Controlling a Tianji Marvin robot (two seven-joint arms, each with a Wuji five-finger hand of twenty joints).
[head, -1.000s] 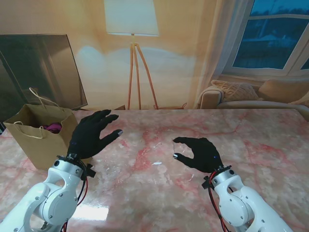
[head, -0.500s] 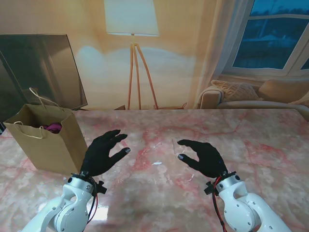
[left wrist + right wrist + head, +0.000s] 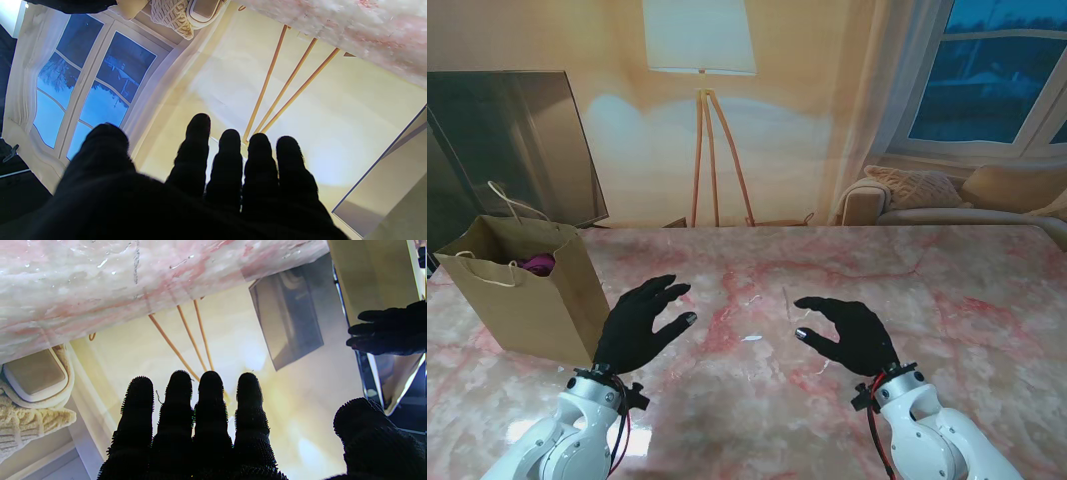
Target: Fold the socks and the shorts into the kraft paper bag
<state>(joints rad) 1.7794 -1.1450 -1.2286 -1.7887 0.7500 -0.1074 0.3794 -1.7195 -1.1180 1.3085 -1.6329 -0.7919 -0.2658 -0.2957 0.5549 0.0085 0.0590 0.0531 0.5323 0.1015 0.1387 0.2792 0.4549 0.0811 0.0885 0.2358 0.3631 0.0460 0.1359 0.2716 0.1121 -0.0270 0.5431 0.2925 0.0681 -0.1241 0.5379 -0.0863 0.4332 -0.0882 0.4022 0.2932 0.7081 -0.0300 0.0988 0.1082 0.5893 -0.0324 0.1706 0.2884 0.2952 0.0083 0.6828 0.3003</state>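
The kraft paper bag (image 3: 522, 290) stands upright at the table's left side, its mouth up and a pink-purple piece of cloth (image 3: 537, 264) showing inside. My left hand (image 3: 640, 322) hovers just right of the bag, black-gloved, fingers spread and holding nothing. My right hand (image 3: 850, 333) hangs over the middle of the table, fingers loosely curved and apart, also empty. In the left wrist view the left hand (image 3: 200, 186) shows spread fingers against the room. In the right wrist view the right hand (image 3: 213, 433) is spread too, with the left hand (image 3: 387, 330) across from it.
The pink marble table (image 3: 947, 290) stretches to the right. Behind its far edge stand a floor lamp (image 3: 702, 120), a dark panel (image 3: 507, 140) and a sofa (image 3: 947, 200) under a window.
My left hand has come down from beside the bag's top and moved slightly right. My right hand shifted a little nearer and its fingers opened somewhat.
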